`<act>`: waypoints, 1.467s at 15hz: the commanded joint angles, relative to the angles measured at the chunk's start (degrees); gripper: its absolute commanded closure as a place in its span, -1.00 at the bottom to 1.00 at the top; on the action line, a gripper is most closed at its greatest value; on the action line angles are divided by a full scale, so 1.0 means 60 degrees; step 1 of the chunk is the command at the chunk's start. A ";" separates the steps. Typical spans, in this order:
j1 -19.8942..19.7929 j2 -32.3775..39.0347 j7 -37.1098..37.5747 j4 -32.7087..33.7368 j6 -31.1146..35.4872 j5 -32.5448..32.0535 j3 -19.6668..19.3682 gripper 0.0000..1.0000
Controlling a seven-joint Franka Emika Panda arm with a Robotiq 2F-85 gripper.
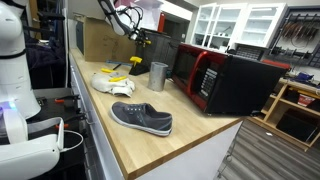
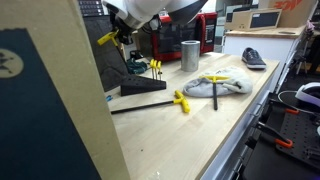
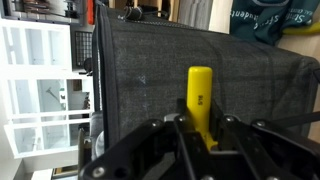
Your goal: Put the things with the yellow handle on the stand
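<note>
Yellow-handled utensil (image 3: 200,88) clamped in claw (image 3: 201,126), tip hidden.

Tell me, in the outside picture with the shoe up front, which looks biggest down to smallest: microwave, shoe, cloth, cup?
1. microwave
2. grey shoe, which looks bigger because it is nearest the camera
3. white cloth
4. metal cup

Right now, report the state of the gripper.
Gripper: closed, holding a slim tool with a bright yellow handle.
</note>
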 commanded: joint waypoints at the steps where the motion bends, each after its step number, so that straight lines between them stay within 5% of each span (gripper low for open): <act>1: 0.0063 0.0216 -0.0224 0.0502 0.0054 -0.0353 0.0002 0.89; 22: -0.0049 0.0148 -0.1046 0.0143 0.0480 0.0724 0.0066 0.89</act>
